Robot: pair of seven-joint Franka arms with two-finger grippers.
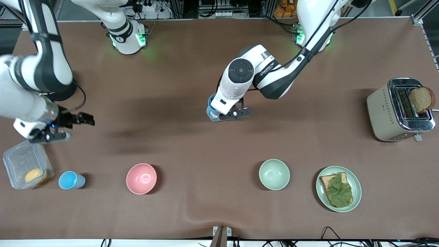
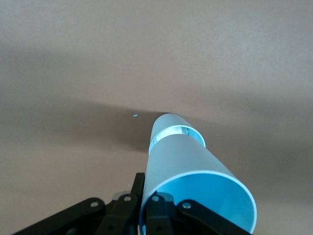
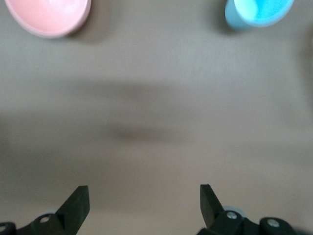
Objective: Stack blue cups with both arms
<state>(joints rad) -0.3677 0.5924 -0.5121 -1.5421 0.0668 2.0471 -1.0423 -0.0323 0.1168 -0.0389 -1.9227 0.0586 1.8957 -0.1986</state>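
Mid-counter, your left hand grips 1 blue cup by its rim, fingers pinched on the wall, and holds it in line with a 2nd blue cup directly under it. The left wrist view shows the held cup's base at or just inside the lower cup's mouth; whether the 2 touch cannot be told.

Your right hand hovers empty above the counter at the right arm's end, over a spot beside the clear plastic container holding something orange, its fingers spread wide. A 3rd blue cup stands upright on the counter, between that container and the pink bowl.

The step in hand looks like nesting the held cup into the one beneath. Next, you likely need to lower it squarely, then let go once it seats. After that, your right hand would need to drop around the lone cup near the container and bring it to the stack.
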